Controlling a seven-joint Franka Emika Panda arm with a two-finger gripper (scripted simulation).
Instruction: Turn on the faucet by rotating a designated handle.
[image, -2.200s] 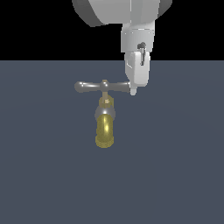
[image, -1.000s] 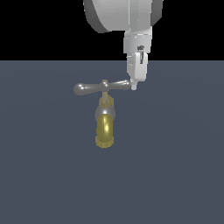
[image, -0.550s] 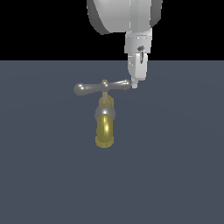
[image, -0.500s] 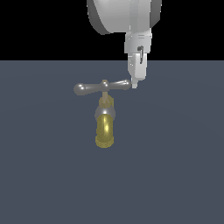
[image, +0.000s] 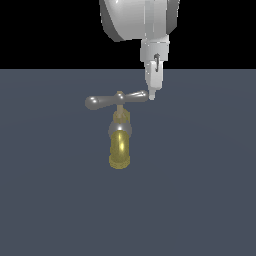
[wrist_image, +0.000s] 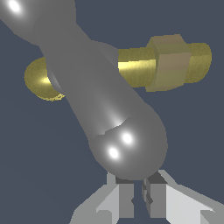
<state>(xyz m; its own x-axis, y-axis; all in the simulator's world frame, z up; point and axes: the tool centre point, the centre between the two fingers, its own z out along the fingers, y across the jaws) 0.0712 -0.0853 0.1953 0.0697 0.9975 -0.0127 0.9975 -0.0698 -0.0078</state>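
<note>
Grey floor (image: 200, 200) | arm vertical | pincer (image: 152, 95) nearly closed, empty, touching handle (image: 117, 100) end

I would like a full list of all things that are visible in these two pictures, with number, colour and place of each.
faucet: one, yellow-gold spout with grey collar and thin brass stem, on the grey surface near the middle of the exterior view.
handle: one, shiny grey crossbar with rounded ends and a grey hub, on top of the faucet.
surface: one, dark grey-blue, under everything.
end effector: one, white and grey, at the handle's end on the exterior view's right; fingers nearly together beside the rounded end.
</note>
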